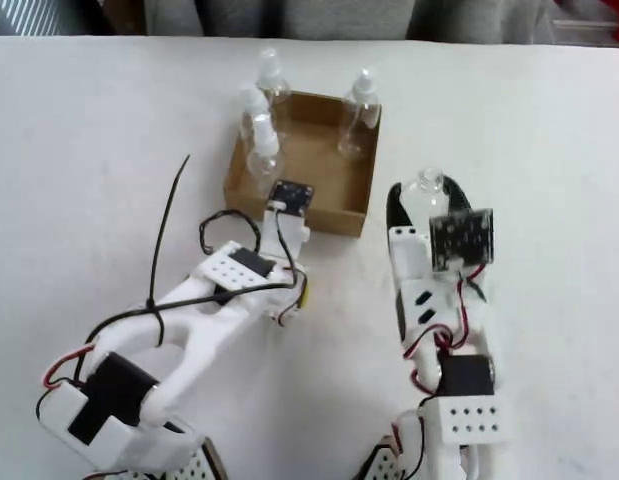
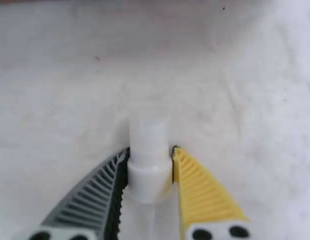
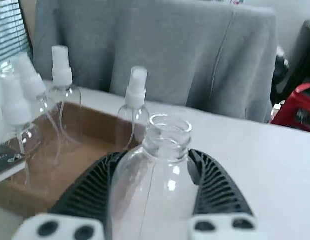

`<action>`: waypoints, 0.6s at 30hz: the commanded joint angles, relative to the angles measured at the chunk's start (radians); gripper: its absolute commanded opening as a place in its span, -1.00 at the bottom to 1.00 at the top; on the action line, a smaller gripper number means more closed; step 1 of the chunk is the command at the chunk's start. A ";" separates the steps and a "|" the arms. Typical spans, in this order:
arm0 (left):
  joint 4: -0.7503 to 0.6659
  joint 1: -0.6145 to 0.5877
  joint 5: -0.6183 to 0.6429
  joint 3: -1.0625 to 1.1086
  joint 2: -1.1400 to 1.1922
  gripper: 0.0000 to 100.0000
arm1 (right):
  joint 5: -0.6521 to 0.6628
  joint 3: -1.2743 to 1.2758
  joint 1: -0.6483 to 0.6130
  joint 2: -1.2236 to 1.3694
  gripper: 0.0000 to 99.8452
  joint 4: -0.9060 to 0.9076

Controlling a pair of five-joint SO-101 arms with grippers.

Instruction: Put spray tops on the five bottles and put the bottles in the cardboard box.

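Note:
A clear bottle [image 3: 156,190] with a bare neck stands upright in my right gripper [image 3: 156,156], whose black fingers [image 3: 84,192] are shut on its body. From above, that bottle [image 1: 427,186] and my right gripper [image 1: 427,200] are just right of the cardboard box [image 1: 319,210]. Several clear bottles with white spray tops stand in the box, one of them [image 1: 360,112] at its far right corner. My left gripper [image 2: 149,152] is shut on a white spray top [image 2: 146,162], held between a grey and a yellow finger [image 2: 197,182] just above the cloth. Its yellow finger [image 1: 303,291] is in front of the box.
A white cloth [image 1: 529,120] covers the table. A grey fabric-covered chair back [image 3: 160,55] stands behind the far edge, and a black cable tie [image 1: 164,230] sticks up from the left arm. Open cloth lies left and right of the box.

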 commanded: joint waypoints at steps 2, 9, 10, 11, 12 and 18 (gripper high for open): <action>-0.008 -0.012 -0.003 -0.006 -0.050 -0.96 | 0.002 0.080 -0.008 -0.018 -0.97 -0.325; -0.008 -0.012 -0.003 -0.003 -0.054 -0.96 | -0.015 0.104 -0.008 0.202 -0.97 -0.576; -0.008 -0.012 -0.003 0.000 -0.062 -0.96 | -0.044 0.104 -0.008 0.245 -0.97 -0.590; -0.006 -0.012 -0.005 0.002 -0.073 -0.96 | -0.083 0.106 -0.008 0.285 -0.97 -0.599; -0.005 -0.012 -0.006 0.011 -0.085 -0.96 | -0.123 0.109 -0.008 0.317 -0.97 -0.602; -0.009 -0.015 -0.011 0.064 -0.189 -0.96 | -0.186 0.181 -0.007 0.361 -0.97 -0.684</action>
